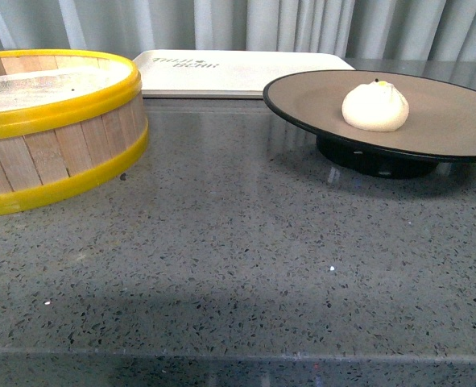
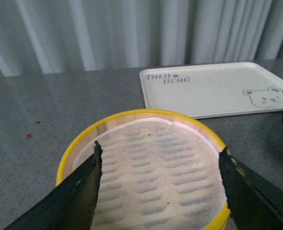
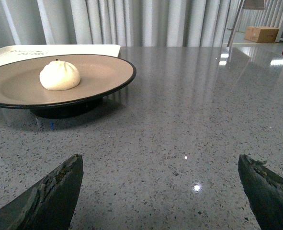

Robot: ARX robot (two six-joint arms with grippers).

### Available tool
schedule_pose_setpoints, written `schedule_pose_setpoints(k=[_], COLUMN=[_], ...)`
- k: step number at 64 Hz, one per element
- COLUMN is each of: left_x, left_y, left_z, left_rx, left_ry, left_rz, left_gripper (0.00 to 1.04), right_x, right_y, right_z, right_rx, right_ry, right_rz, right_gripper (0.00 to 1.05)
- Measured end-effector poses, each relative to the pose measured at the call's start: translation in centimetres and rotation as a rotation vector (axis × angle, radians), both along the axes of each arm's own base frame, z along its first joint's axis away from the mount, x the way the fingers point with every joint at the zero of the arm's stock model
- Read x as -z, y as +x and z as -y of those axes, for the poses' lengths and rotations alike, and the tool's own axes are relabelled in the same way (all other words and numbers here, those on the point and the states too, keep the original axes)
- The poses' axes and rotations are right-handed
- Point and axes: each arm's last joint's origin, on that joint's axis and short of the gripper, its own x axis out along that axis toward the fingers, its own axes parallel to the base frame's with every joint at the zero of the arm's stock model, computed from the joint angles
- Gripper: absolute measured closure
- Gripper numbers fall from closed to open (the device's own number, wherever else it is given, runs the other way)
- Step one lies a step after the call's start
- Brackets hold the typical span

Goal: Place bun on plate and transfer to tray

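Observation:
The white pleated bun (image 1: 375, 106) (image 3: 59, 75) rests on the tan plate (image 1: 455, 121) (image 3: 103, 72) with a black rim, at the right of the front view. Behind it lies the cream tray (image 1: 229, 71) (image 2: 218, 88), flat on the table. Neither arm shows in the front view. My left gripper (image 2: 160, 155) hangs open above the steamer basket, nothing between its fingers. My right gripper (image 3: 160, 165) is open over bare grey table, with the plate and bun some way beyond it.
A yellow-rimmed wooden steamer basket (image 1: 52, 129) (image 2: 141, 167) stands at the left, with only its liner inside. The grey speckled table (image 1: 246, 258) stretches toward the front edge. Curtains hang behind. A cardboard box (image 3: 262, 33) sits far off.

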Motion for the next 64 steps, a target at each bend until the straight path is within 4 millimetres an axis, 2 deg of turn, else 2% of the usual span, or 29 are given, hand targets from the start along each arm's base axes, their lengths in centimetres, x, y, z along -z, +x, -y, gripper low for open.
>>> schedule_pose_setpoints(k=[7, 16, 23, 36, 64], left_x=[2.7, 5.3, 7.2, 9.1, 11.3], left_y=[-1.6, -2.6, -3.5, -4.6, -6.3], left_z=[-1.6, -2.0, -3.0, -3.2, -3.2], left_rx=[-0.043, -0.030, -0.025, -0.037, -0.034], left_ry=[-0.042, -0.050, -0.055, -0.063, -0.065], left_rz=[0.014, -0.006, -0.008, -0.010, -0.002], left_gripper=[0.52, 0.76, 1.01, 1.01, 1.01], right_x=[0.0, 0.0, 0.0, 0.0, 0.0], right_y=[0.0, 0.0, 0.0, 0.0, 0.0], right_z=[0.0, 0.0, 0.0, 0.0, 0.0], right_rx=[0.000, -0.001, 0.002, 0.000, 0.000], right_ry=[0.000, 0.000, 0.000, 0.000, 0.000], right_rz=[0.000, 0.000, 0.000, 0.000, 0.000], right_gripper=[0.08, 0.08, 0.08, 0.08, 0.08])
